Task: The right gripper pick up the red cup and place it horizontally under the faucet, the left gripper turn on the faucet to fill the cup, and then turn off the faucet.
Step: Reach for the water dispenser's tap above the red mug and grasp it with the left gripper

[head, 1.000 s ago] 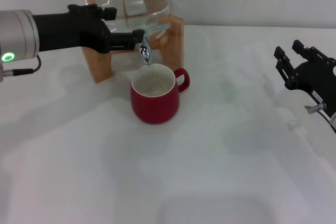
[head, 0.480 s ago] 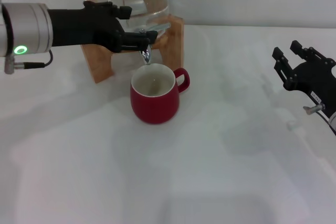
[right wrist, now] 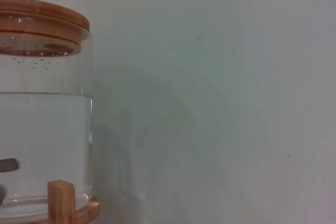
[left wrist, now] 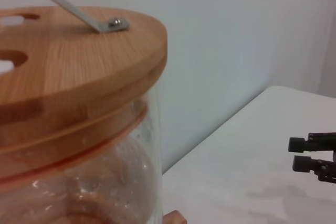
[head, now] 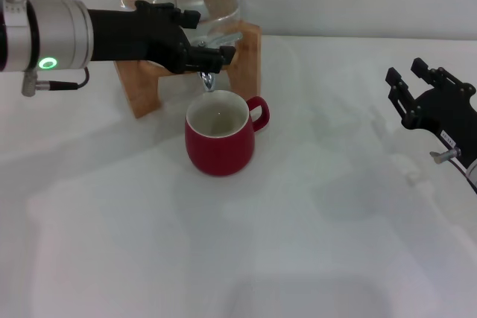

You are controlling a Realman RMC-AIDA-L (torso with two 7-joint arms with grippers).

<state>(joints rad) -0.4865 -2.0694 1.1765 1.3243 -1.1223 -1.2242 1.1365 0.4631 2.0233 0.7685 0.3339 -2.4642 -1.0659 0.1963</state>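
A clear glass water jar [right wrist: 44, 145], partly filled and capped by a round wooden lid [left wrist: 68, 72] with a thin metal bail, sits on a wooden stand [head: 141, 87] atop the white table [head: 298, 243], before a pale wall [right wrist: 220, 98].

Plain white tabletop [head: 313, 243], lab-like

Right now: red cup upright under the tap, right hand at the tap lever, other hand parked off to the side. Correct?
Not quite. The left hand is the one at the tap, not the right. The right hand is parked off to the side. The red cup does stand upright under the tap. The head view shows it.
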